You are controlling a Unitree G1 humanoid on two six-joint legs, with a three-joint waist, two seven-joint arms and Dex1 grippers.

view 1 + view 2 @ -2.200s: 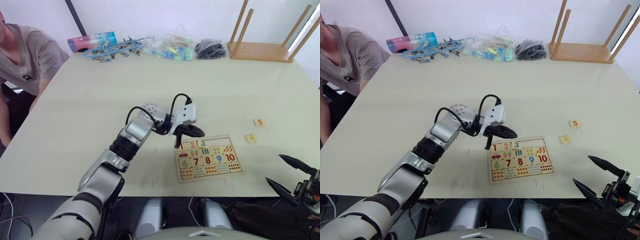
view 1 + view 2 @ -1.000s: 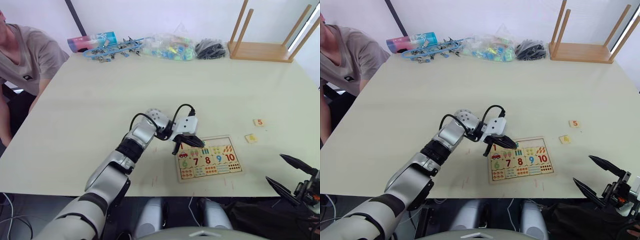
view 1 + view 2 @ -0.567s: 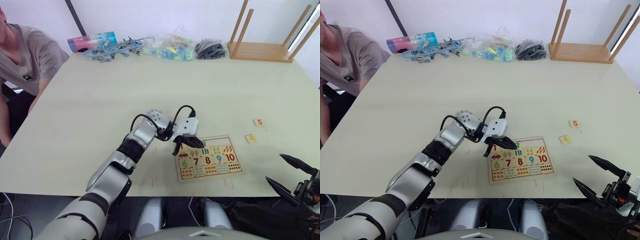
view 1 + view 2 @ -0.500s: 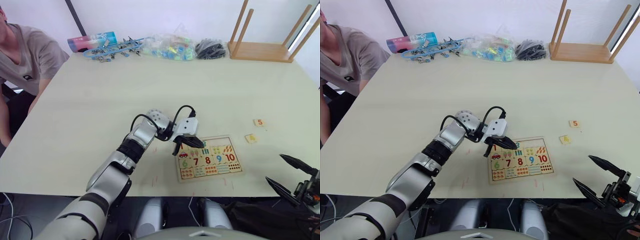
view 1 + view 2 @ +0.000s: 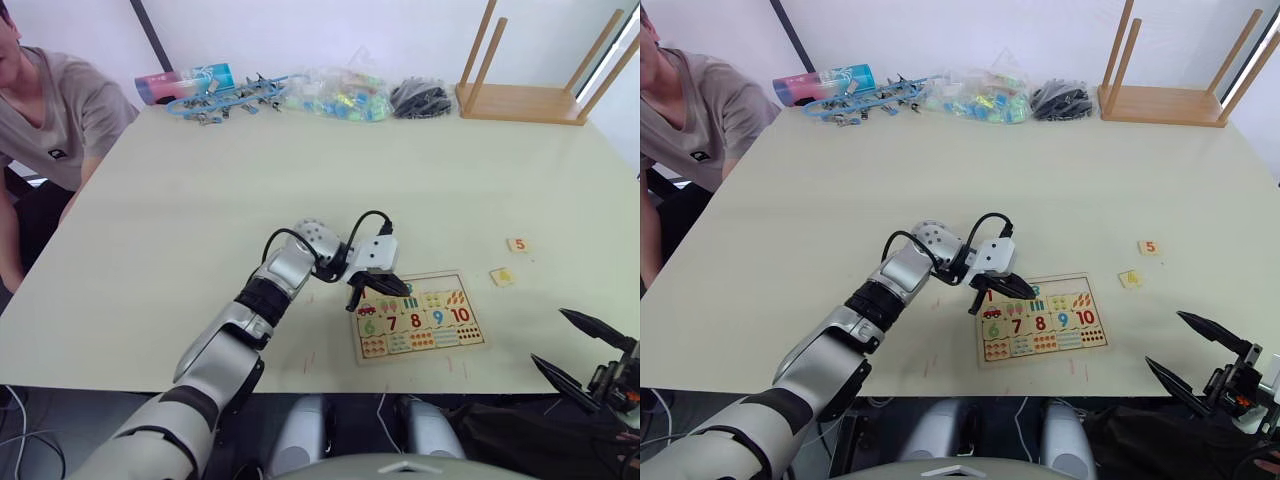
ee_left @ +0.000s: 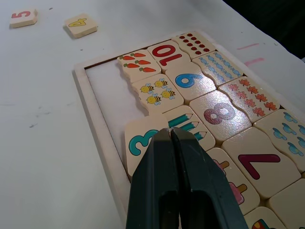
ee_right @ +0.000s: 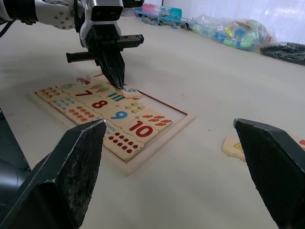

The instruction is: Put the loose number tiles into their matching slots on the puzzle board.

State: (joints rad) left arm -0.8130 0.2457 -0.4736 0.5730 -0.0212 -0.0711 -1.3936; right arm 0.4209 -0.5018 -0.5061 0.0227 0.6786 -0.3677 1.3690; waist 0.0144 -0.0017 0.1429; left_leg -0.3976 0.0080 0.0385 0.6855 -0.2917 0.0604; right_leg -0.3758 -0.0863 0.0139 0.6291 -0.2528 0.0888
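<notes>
My left gripper, clenched empty, presses tile 3 flat into its slot on the puzzle board; tiles 4 and 5 wait at two o'clock, my right gripper spread wide.

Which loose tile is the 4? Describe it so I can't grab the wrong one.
Start at the puzzle board near the table's front edge. To its right lie two loose tiles; the 4 tile is the nearer to the board. Its digit is yellow; the 5 tile, farther back, has a red one.
</notes>
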